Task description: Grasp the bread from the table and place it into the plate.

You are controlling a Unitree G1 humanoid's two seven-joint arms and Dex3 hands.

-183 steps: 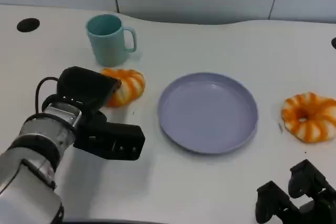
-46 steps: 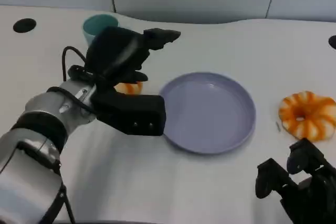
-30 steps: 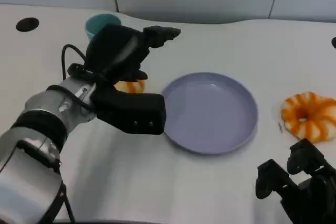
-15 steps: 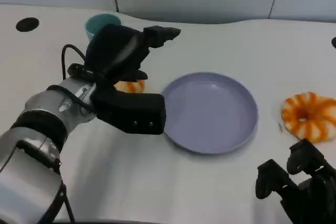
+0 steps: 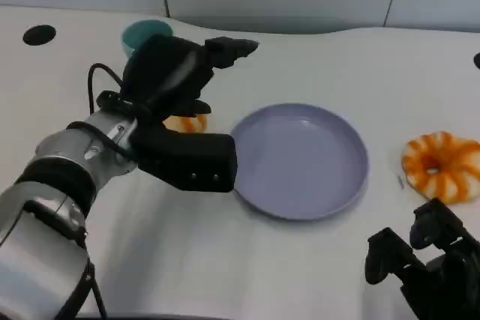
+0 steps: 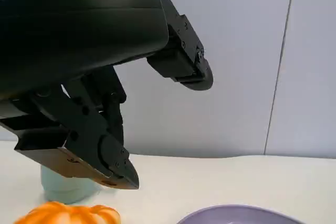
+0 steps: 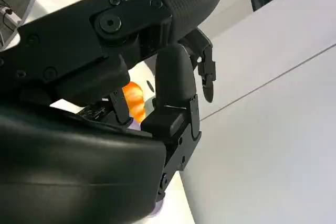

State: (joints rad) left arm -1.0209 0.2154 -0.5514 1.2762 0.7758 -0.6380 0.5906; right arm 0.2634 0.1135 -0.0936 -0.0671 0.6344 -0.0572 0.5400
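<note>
Two ring-shaped orange-and-white breads lie on the white counter [image 5: 315,275] I am working over from afar. One bread [image 5: 185,123] sits just left of the lavender plate [image 5: 300,160], mostly hidden under my left robot hand [image 5: 176,80]; the other bread [image 5: 442,165] lies to the plate's right, apart from its rim. A teal mug [image 5: 142,34] stands behind the left bread.

My left robot hand hangs above the near bread with its fingers apart and nothing between them. In the left wrist view the bread [image 6: 67,214] shows below the fingertips [image 6: 118,169], with a gap between them, so I judge there is no contact yet. My right robot hand [image 5: 427,264] hovers above the counter's near edge, fingers curled loosely and holding nothing; I cannot tell whether it is properly closed.

The left robot hand has drawn up and away from the bread and now stands still. Next I should keep the left robot hand still, raised off the bread, minding the mug close behind.
</note>
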